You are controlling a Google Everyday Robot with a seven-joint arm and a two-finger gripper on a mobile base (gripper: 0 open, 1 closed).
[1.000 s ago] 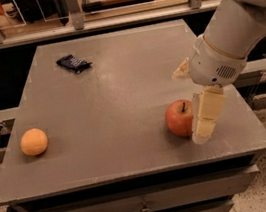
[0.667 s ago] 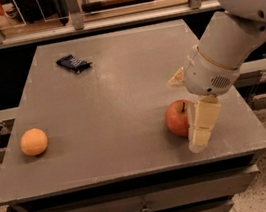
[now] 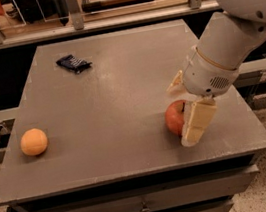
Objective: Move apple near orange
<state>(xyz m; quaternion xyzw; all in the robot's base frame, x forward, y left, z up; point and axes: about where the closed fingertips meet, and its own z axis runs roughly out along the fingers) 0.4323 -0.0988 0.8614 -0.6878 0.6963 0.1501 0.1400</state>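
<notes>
I am looking at the grey table (image 3: 121,95), and I am placing everything by it. The white arm (image 3: 230,51) is reaching in over the table's right side. The gripper (image 3: 182,114) is hanging low near the table's front right corner. Its jaws are standing spread: one pale finger (image 3: 196,122) is covering the front of the apple (image 3: 174,117) and the other is showing behind it, so I am judging that they are not pinching the fruit yet.

The apple is sitting on the table near its front right corner. The orange (image 3: 33,142) is lying near the table's front left corner, well apart from the apple. A dark packet (image 3: 73,63) is lying at the table's back left part.

I am worrying about two things. The apple is round, so an off-centre squeeze may be pushing it out of the jaws, and it is resting close to the table's front edge, so it could be rolling off. I am also thinking a fast release could be knocking the orange away.

I am not reading any writing on the packet or elsewhere.
</notes>
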